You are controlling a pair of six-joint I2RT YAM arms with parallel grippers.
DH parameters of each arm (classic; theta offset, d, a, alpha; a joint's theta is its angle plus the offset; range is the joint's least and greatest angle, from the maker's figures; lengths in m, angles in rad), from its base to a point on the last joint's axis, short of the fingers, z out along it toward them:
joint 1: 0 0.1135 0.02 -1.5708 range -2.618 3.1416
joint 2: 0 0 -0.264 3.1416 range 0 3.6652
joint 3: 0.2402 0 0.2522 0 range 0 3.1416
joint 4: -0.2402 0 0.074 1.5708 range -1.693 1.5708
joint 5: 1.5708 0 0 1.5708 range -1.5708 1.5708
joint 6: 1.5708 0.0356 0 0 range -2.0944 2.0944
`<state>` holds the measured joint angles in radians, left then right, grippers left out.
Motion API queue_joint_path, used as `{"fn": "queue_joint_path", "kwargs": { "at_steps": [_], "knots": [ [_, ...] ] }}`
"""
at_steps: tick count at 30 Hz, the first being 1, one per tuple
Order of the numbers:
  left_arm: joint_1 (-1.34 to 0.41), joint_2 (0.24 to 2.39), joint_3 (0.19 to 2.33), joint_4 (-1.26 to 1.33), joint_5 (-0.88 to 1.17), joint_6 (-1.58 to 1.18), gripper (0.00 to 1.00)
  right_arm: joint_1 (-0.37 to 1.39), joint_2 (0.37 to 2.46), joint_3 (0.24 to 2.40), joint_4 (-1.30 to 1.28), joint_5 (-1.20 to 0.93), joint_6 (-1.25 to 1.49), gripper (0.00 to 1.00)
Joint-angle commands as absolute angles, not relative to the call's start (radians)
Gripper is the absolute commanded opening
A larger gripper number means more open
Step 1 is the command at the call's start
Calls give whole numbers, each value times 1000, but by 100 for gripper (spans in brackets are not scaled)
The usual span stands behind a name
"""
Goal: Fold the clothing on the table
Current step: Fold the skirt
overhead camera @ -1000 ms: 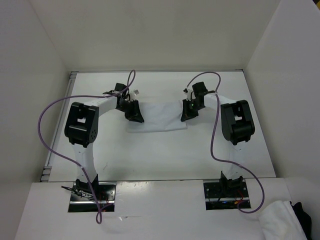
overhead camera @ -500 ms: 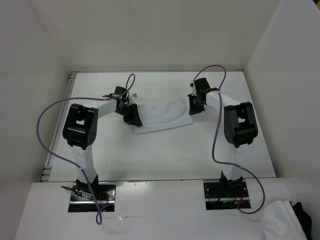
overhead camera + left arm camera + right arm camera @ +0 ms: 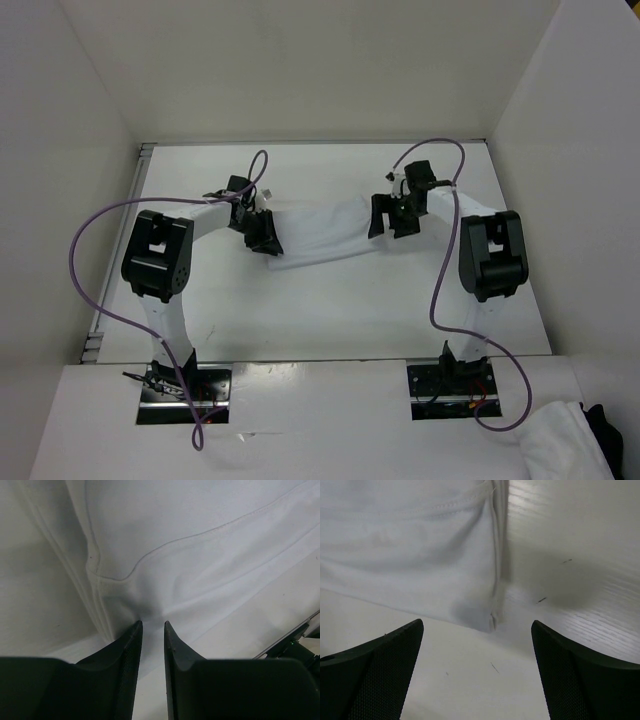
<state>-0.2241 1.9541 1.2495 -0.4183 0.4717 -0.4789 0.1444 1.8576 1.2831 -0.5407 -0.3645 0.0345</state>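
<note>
We see a rumpled white cloth bundle at the near right corner, lying on a white ledge. A black item sits just beside its right side, cut off by the edge. Plain white walls stand left, right and behind.

Light: bright, diffuse | shadows: soft, beside clothing | glare: table sheen

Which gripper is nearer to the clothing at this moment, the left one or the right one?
Left. The left gripper is over the left part of the clothing, with no fabric between its tips. The right gripper stands open at the right corner, gripping nothing.
</note>
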Motion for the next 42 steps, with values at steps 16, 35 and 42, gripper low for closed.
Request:
{"fn": "queue_joint_path", "kwargs": {
  "at_steps": [16, 35, 42],
  "knots": [
    [-221, 1942, 1273, -468, 431, -495, 31, 132, 2054, 1459, -414, -454, 23, 89],
    [-221, 1991, 1328, -520, 422, -459, 33, 141, 2206, 1548, -448, -485, 31, 71],
    [-221, 1991, 1328, -520, 422, -449, 33, 150, 2241, 1549, -479, -532, 20, 56]
  ]
}}
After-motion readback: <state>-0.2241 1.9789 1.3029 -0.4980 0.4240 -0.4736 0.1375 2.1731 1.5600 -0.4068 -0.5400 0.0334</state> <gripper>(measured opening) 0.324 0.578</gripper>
